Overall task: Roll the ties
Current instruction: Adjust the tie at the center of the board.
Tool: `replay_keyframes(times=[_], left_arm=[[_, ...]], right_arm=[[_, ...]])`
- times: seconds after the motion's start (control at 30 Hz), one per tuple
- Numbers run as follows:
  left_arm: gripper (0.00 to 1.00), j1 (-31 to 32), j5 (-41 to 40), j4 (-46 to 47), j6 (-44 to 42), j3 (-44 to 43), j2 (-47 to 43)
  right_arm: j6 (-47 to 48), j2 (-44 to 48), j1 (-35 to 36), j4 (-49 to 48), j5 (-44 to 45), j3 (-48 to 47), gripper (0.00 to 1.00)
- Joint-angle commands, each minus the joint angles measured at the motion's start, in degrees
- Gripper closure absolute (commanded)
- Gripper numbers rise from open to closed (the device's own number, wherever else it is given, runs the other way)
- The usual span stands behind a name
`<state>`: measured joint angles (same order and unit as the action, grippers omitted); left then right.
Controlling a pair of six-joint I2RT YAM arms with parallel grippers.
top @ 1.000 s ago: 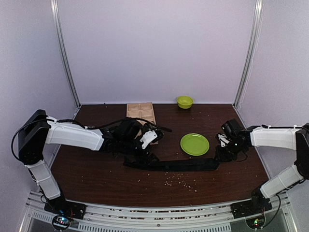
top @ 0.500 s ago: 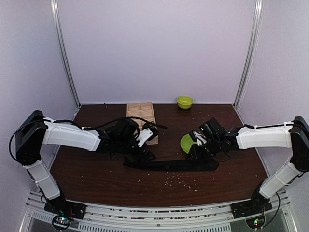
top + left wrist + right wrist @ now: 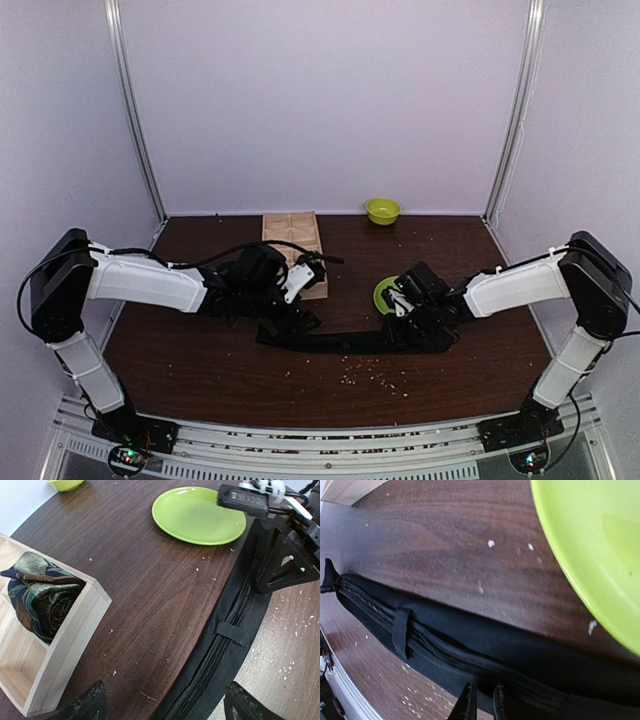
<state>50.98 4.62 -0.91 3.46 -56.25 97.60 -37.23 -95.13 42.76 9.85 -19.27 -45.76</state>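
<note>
- Black tie (image 3: 350, 342) lies stretched flat along the bench (image 3: 190, 365) between the two hands, just beside the plate (image 3: 200, 512).
- Right hand (image 3: 405, 318) pinches the fabric, fingers almost together; left hand (image 3: 167, 705) gapes wide astride the tie, holding nothing.
- Likely the best approach: turn the pinched part over tightly (edges kept square) while the left hand pins the rest flat.
</note>
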Motion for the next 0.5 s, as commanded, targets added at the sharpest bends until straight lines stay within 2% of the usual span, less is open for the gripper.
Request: replay_keyframes(times=[0.0,0.13,0.27,0.47], left_arm=[[0.17,-0.7,-1.0,1.9,0.5,0.8,-1.9],[0.18,-0.8,-0.5,1.7,0.3,1.3,-1.5],[0.2,-0.8,3.6,1.2,-0.7,1.3,-0.2],[0.25,-0.5,11.7,0.7,-2.2,-1.1,3.3]], right_arm=[[2.0,3.9,-2.2,5.6,3.6,6.8,0.86],[4.2,13.5,-7.0,9.7,5.1,13.5,0.86],[6.3,20.6,-9.1,16.6,9.3,12.8,0.85],[5.6,21.2,-7.9,14.5,4.3,7.3,0.84]])
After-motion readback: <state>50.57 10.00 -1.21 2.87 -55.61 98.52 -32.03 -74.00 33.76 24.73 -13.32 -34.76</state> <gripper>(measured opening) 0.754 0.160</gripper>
